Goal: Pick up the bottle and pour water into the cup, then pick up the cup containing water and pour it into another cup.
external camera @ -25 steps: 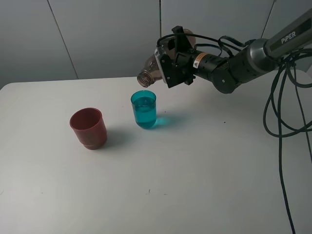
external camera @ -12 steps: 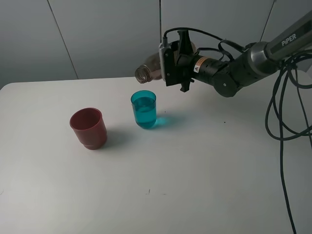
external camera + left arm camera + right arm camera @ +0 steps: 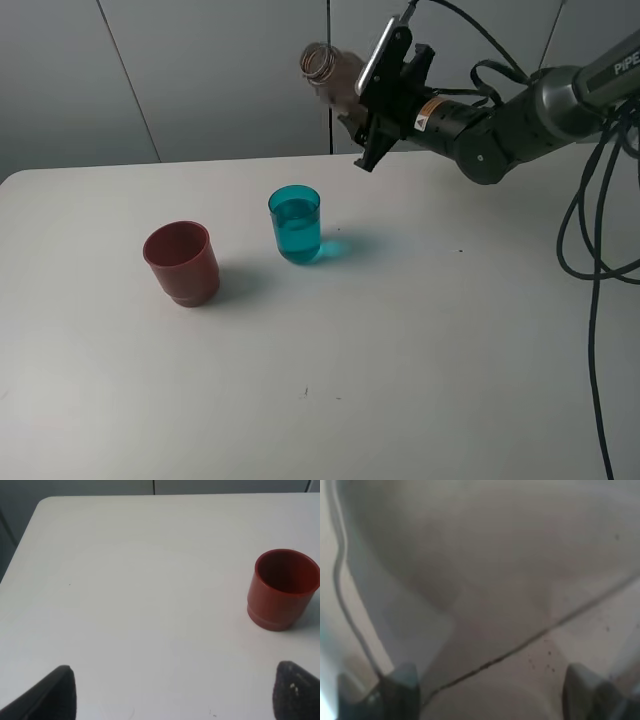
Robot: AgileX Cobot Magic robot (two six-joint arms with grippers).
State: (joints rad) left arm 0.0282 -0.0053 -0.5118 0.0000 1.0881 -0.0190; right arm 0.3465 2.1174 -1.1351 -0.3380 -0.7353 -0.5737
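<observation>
The bottle [image 3: 335, 75] hangs high over the desk [image 3: 400, 350], mouth up.
The right jaws clamp it; left jaws gape; the teal cup [image 3: 295, 224] holds water.

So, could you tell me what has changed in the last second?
The right gripper lifted the bottle and tipped it back, mouth now pointing upward, clear of the teal cup; its jaws stay shut on it. The teal cup and the red cup have not moved.

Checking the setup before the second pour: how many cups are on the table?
2. The teal cup, holding water, stands near the middle of the table; the dull-red cup stands apart on its left in the high view. None seems hidden.
</observation>
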